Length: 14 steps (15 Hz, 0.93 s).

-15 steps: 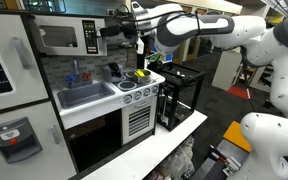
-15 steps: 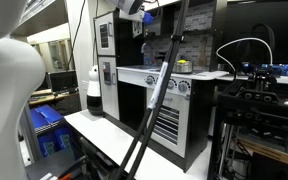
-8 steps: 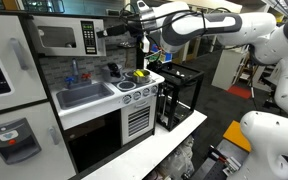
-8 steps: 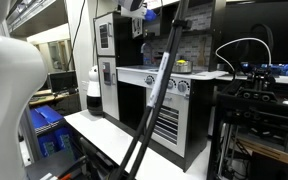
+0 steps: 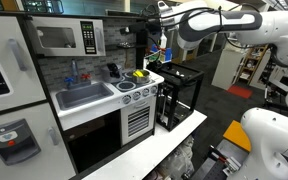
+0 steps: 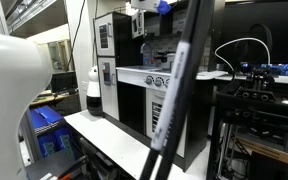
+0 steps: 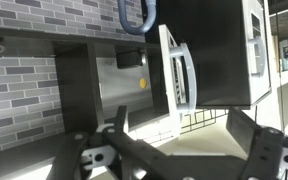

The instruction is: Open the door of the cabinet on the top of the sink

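Observation:
The cabinet is a small white microwave-like box above the sink, with a dark keypad on its right. Its windowed door looks shut or nearly shut; I cannot tell if it is slightly ajar. My gripper hangs to the right of the cabinet, above the stove, apart from the door. It also shows high up in an exterior view. In the wrist view my gripper is open and empty. Beyond it are a brick backsplash and a white panel with a curved handle; I cannot tell which unit the panel belongs to.
A white stovetop with knobs stands right of the sink, with a black-windowed oven below. A black wire rack stands beside the kitchen on a white table. A tall white fridge fills the left.
My gripper has moved to the right, from just beside the cabinet's keypad edge to above the stove. The arm swung with it. The door shows no clear change.

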Motion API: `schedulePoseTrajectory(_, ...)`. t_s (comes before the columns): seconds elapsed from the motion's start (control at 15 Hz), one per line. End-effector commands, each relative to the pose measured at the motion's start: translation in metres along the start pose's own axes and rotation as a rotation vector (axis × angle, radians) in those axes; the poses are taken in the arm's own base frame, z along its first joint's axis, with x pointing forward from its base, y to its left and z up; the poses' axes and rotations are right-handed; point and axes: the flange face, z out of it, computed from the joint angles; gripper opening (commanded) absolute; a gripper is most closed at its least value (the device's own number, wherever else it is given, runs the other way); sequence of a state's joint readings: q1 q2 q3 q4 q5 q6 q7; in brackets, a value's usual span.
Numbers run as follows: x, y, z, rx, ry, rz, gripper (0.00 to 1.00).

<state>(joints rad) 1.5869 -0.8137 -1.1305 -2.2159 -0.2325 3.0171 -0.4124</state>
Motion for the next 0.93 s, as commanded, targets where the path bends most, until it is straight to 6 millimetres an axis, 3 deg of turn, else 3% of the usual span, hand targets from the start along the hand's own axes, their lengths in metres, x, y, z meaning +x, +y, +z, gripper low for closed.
schedulePoseTrajectory(0.0, -0.006, -0.003, -0.01, 0.031, 0.012, 0.01, 1.0)
schedulePoseTrajectory(0.47, -0.019, 0.029, -0.007, 0.116, 0.093, 0.016, 1.0)
schedulePoseTrajectory(0.87, -0.032, 0.049, 0.037, 0.242, 0.103, 0.024, 1.0)
